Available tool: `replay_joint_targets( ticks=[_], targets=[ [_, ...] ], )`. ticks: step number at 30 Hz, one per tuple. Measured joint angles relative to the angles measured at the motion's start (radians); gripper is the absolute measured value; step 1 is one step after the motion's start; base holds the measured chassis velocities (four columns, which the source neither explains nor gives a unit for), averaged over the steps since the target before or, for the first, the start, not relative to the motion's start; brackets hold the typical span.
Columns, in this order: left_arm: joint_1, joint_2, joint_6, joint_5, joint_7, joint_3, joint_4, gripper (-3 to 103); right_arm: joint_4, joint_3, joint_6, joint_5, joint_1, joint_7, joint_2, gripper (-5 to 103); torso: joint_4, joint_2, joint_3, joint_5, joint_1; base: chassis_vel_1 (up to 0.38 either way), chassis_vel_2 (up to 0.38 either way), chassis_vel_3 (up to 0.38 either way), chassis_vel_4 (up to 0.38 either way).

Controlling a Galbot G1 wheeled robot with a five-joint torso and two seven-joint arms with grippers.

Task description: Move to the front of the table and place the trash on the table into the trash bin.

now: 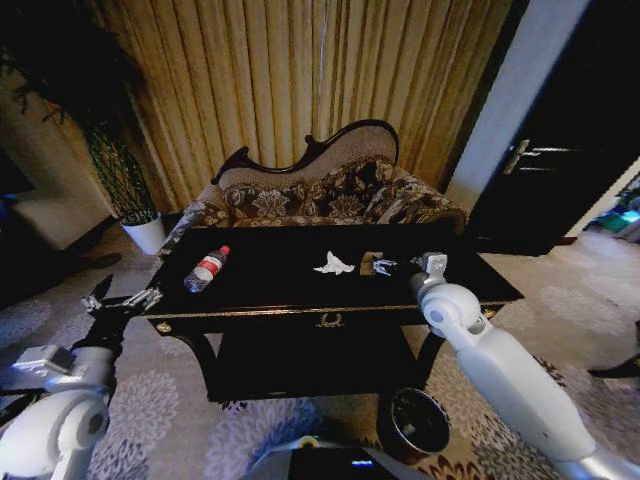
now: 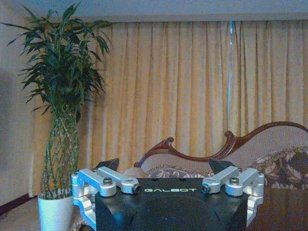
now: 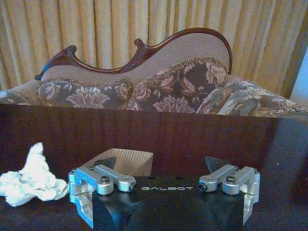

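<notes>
Head view shows the robot already at the front of the large glossy black wooden table [image 1: 300,285] with gold edge trim and a gold emblem, so the drive looks done, while by my reading none of the clearing is. All the trash lies on the tabletop: a clear plastic bottle [image 1: 206,269] with a red cap and red-white label on its side toward the left end, a white crumpled tissue [image 1: 334,264] near the middle, and a small tan piece [image 1: 370,262] just beside it to the right. The small round trash bin [image 1: 418,421], black inside with a shiny rim, stands on the patterned carpet below the table's front right, nothing visible in it.

The right hand [image 1: 388,265] hovers low over the table, just beside the tan piece, its jaws spread wide and holding nothing; its wrist view shows the tan piece [image 3: 126,162], ribbed and flat-sided, sitting mostly just beyond the left finger, with the soft, lumpy tissue [image 3: 31,176] off to one side. The left hand [image 1: 122,300] waits beyond the table's left end, likewise wide open and empty, near a white plant pot [image 1: 146,234]. A carved floral-upholstered sofa [image 1: 330,195] stands behind the table.
</notes>
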Motion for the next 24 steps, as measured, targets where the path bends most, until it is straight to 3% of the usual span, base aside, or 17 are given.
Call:
replay_joint_targets(
  ticks=[8,19,24],
  targets=[
    [0.0,-0.012,-0.001,0.0,0.002,0.001,0.005,100,-0.014,-0.024,-0.04,0.065,0.046,0.023,-0.044,100,0.0,0.0,0.0,-0.0001,0.0,0.0,0.0,0.0,0.0],
    [0.0,-0.019,-0.003,0.011,0.002,0.016,0.008,100,0.012,-0.019,-0.028,0.058,0.02,0.023,-0.031,100,0.0,0.0,0.0,0.0,0.0,0.0,0.0,0.0,0.0],
    [-0.002,-0.016,-0.002,0.022,0.002,0.023,0.009,100,0.04,0.003,-0.078,0.159,0.052,0.037,-0.056,100,0.0,0.0,0.0,-0.0002,0.0,0.0,0.0,0.0,0.0]
  ],
)
